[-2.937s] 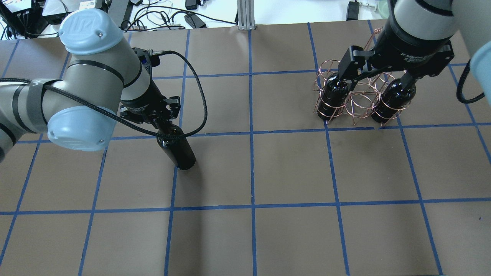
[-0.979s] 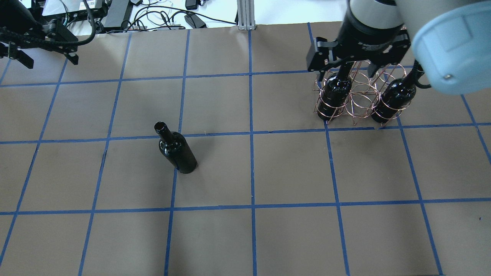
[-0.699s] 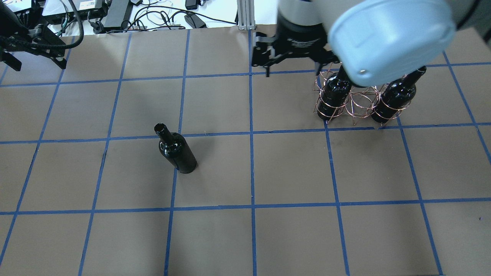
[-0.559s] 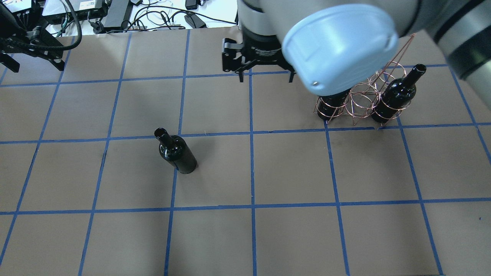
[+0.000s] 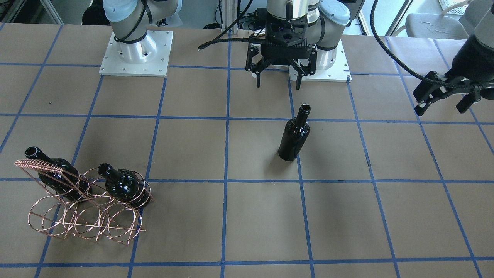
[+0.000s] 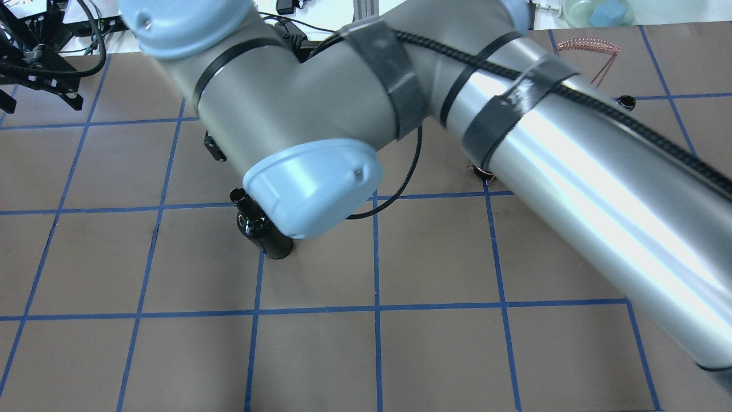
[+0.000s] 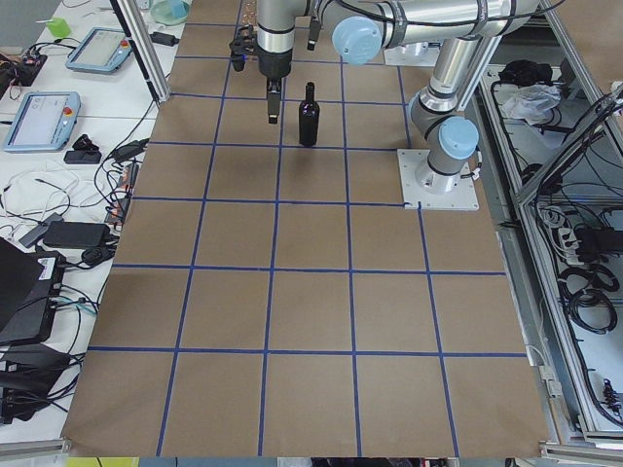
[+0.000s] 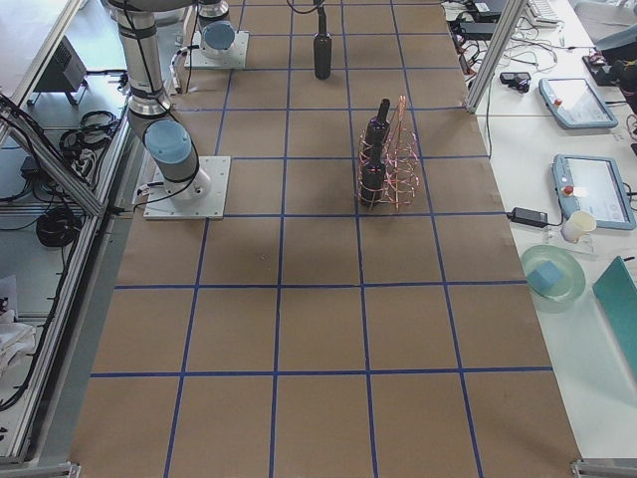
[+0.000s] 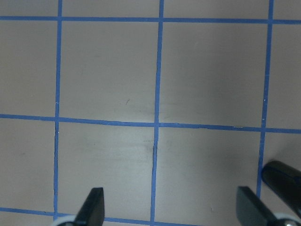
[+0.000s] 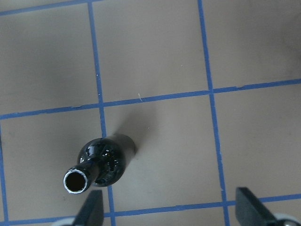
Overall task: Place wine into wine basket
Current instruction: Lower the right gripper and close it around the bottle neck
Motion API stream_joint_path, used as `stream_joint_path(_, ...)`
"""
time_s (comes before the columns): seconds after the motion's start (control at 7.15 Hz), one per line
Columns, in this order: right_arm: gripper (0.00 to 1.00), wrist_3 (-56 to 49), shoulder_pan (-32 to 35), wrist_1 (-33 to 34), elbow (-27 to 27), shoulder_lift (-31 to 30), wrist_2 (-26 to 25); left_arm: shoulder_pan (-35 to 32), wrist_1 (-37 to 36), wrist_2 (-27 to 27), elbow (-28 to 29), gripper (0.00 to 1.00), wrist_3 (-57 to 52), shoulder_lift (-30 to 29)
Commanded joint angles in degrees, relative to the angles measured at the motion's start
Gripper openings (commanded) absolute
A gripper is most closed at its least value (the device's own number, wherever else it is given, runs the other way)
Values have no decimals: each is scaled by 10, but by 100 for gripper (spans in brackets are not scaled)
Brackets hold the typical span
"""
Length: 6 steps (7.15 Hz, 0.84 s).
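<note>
Facing the robot, I see a brown paper table (image 5: 193, 146) ruled into squares with blue tape. The wine (image 5: 294, 135) stands upright and free near its middle. My right gripper (image 5: 281, 79) hangs behind it, spread wide and empty. The left gripper (image 5: 442, 104) is off at the edge, also spread. The wine basket (image 5: 77, 221) stands well apart at the other end, holding one bottle (image 5: 58, 175) and a second bottle (image 5: 123, 187).

From overhead, the right arm (image 6: 343, 114) crosses the table and hides most of the wine basket; cables (image 6: 229, 23) lie beyond the far edge.

The left side view shows a control tablet (image 7: 39, 117) on a white bench, and the right side view a teal bowl (image 8: 552, 274).

On the right wrist camera, the wine's mouth sits just beside one fingertip.
</note>
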State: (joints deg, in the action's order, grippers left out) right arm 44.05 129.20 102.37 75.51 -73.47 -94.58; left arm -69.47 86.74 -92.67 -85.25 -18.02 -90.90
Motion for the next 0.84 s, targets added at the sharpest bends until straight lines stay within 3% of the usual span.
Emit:
stream_joint_path(0.0, 100, 9, 32, 16, -11, 36, -2, 0, 0, 1, 0, 100, -9, 1)
stream_joint_path(0.7, 100, 9, 43, 86, -14, 99, -15, -3, 1, 5, 0, 100, -17, 1)
